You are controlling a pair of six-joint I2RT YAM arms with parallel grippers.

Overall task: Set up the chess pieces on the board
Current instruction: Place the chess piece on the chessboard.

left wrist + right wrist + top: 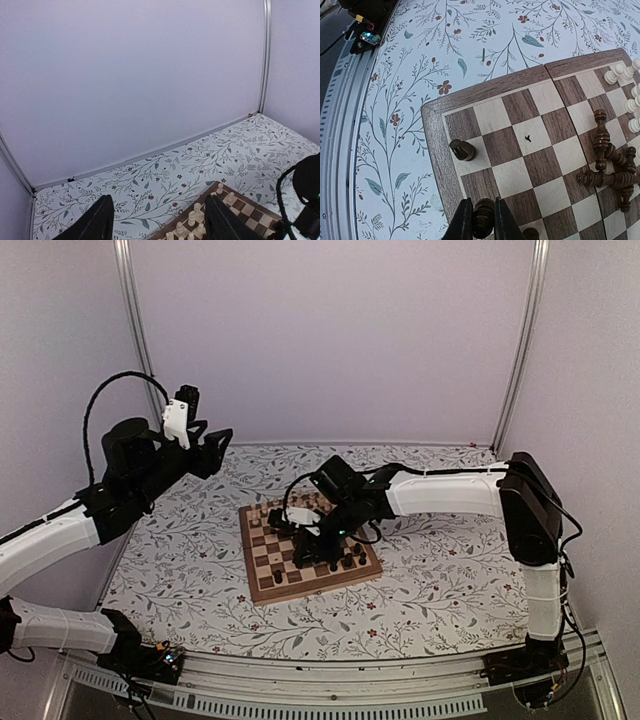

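Observation:
The board [300,590] lies mid-table on the floral cover. My right gripper [483,219] is low over its near-left rim and shut on a dark chess piece [483,216], held upright above a dark square. A dark knight [462,149] stands on the cream square just beyond it. More dark pieces [612,167] lie in a heap at the right. Pale pieces [626,87] stand along the far edge, also in the left wrist view [192,218]. My left gripper [157,222] hangs open and empty, raised well left of the board [250,212].
The floral table cover [430,580] surrounds the board on all sides. A metal rail with a lit electronics box [365,36] runs along the near edge. White walls and frame posts [520,340] close the back and sides.

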